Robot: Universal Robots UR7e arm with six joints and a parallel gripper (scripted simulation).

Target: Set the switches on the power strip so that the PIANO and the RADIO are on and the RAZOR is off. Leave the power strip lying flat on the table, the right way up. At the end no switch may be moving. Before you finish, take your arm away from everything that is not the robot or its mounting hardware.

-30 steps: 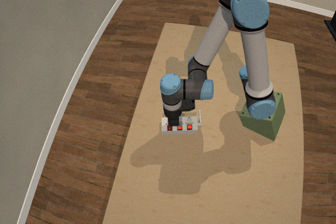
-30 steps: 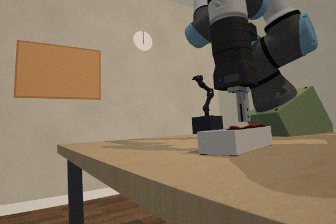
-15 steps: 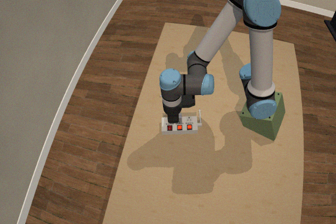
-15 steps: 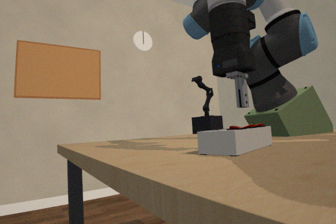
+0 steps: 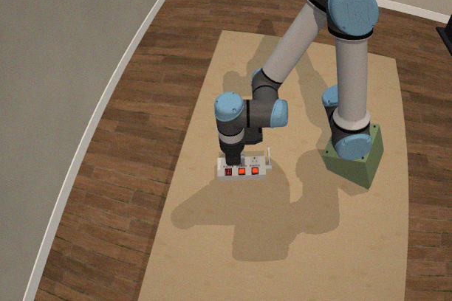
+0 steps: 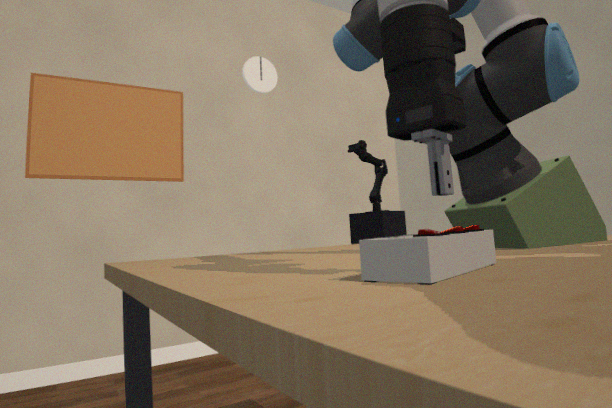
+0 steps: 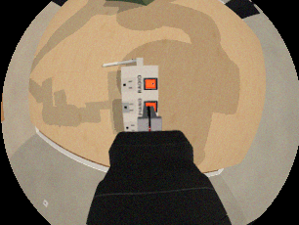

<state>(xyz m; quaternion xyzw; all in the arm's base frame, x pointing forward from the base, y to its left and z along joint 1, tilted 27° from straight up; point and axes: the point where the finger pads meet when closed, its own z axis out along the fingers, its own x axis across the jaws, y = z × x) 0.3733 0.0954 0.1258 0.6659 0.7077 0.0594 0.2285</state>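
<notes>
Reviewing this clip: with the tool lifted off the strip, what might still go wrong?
1. The tool, shut with nothing in it, hangs just above the switches; a drift downward might flip one.
2. In the top view the end switch looks darker than the other two; labels in the wrist view show RADIO and PIANO by the bright two, so the right one is off.

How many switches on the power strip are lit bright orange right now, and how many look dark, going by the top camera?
Bright orange switches: 2, the middle switch and the switch nearest the cable end.
Dark red switches: 1, the switch at the far end, below the gripper.
Total: 3 switches on the power strip.
</notes>
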